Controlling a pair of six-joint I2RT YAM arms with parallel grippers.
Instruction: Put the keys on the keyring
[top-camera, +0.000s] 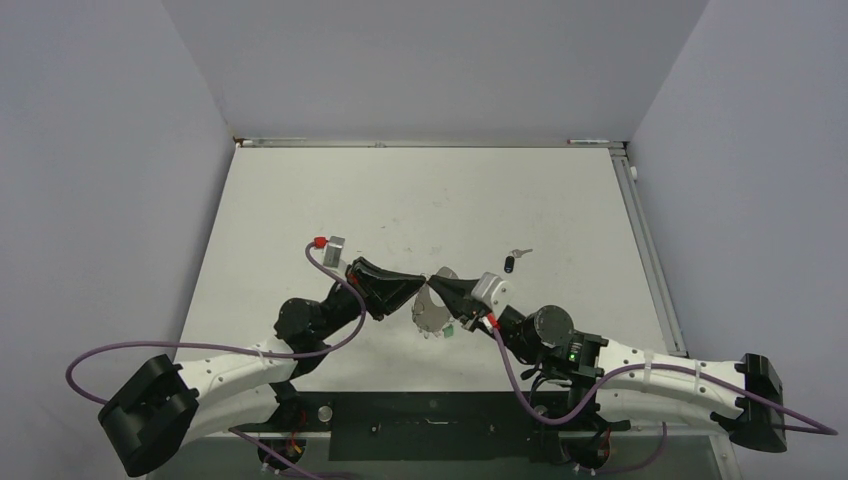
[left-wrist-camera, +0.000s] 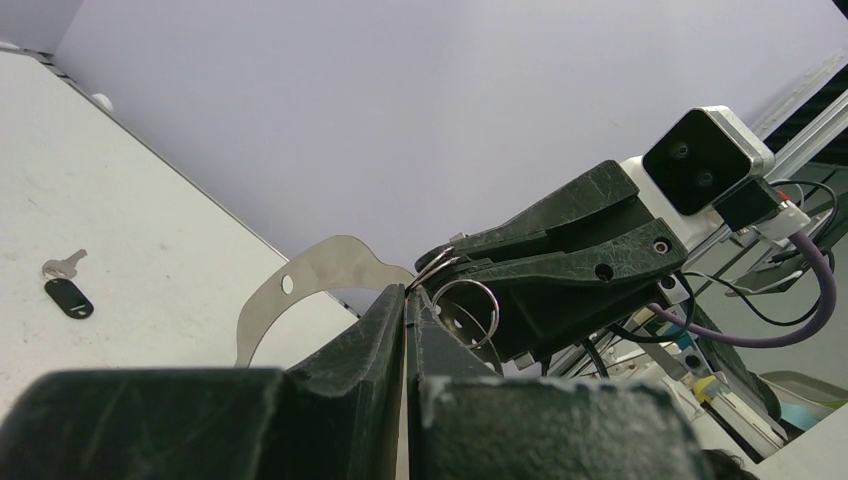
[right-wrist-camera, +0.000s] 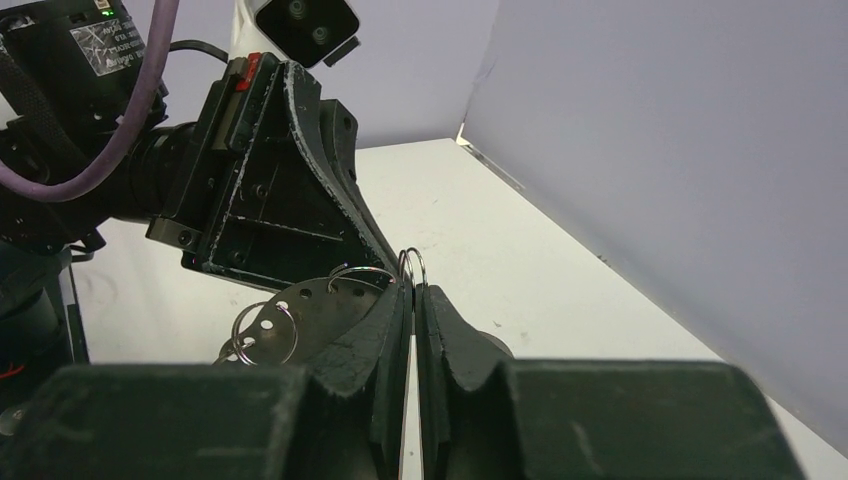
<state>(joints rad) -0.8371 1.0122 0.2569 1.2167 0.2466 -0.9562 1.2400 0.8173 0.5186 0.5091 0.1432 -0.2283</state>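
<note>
While nothing is threaded yet: task reads as early, with the hardware gripped and all the threading to come
left gripper (top-camera: 415, 293): jaws pressed tight together, seemingly pinching the edge of the keyring (top-camera: 432, 320)
keyring: held up between the two arms and hanging just below their tips, apparently off the desk (top-camera: 300, 220); a flat silver piece with holes and small rings (right-wrist-camera: 262, 335), green tag (top-camera: 450, 328) on its right side
right gripper (top-camera: 438, 281): tip to tip with the left one, jaws almost touching, nipping one small ring of the keyring
key (top-camera: 511, 264): loose on the desk, to the right of and beyond both grippers, apart from the keyring, nothing touching it
done: keyring secured by both arms, as I judge it
left to do: pick up the key and feed it onto a ring
count, grippers: two
count, keyring: one, with one green tag
count, small rings: at least three visible, full number cannot be told
count, keys: one, all-silver, just beside a black fob
</note>
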